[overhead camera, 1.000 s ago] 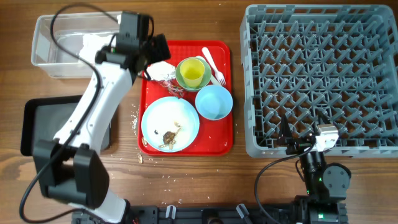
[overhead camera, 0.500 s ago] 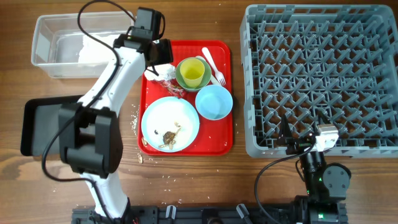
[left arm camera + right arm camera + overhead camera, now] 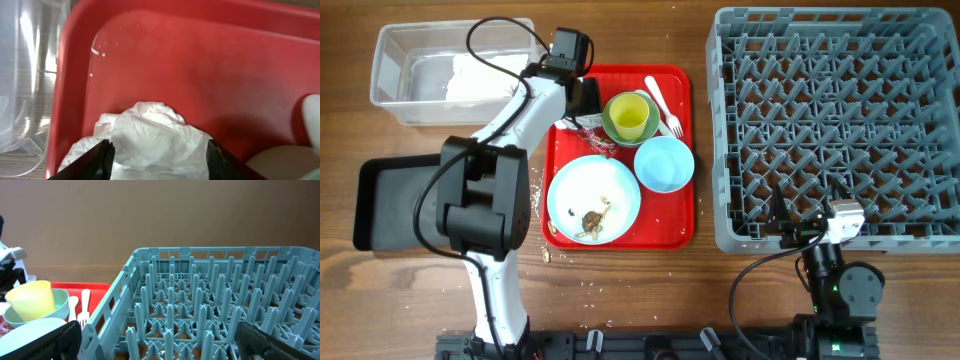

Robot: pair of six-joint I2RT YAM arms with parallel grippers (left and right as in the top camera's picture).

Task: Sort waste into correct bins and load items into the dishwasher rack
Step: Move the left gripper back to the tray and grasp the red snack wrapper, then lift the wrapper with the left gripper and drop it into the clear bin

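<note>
The crumpled white napkin [image 3: 150, 135] lies in the back-left corner of the red tray [image 3: 200, 65]. My left gripper [image 3: 157, 162] is closing on the napkin, one finger on each side; in the overhead view the left gripper [image 3: 582, 103] covers most of it. Beside it lies the crinkled snack wrapper [image 3: 593, 138]. The yellow-green cup [image 3: 628, 118] sits inside the mint-green bowl [image 3: 608, 128]. The fork [image 3: 662, 105], blue bowl [image 3: 664, 163] and scrap-strewn blue plate [image 3: 593, 200] share the tray. My right gripper [image 3: 165, 345] stands open at the near edge of the grey rack [image 3: 720, 130].
The clear tub [image 3: 390, 60] stands at the back left with something white inside. The black tray [image 3: 380, 200] lies at the front left, partly under my left arm. Crumbs [image 3: 536, 195] dot the wood left of the red tray [image 3: 670, 215].
My left gripper has swung right from the tub's edge to the tray's back-left corner and narrowed its jaws around the napkin. The right arm has not moved.
</note>
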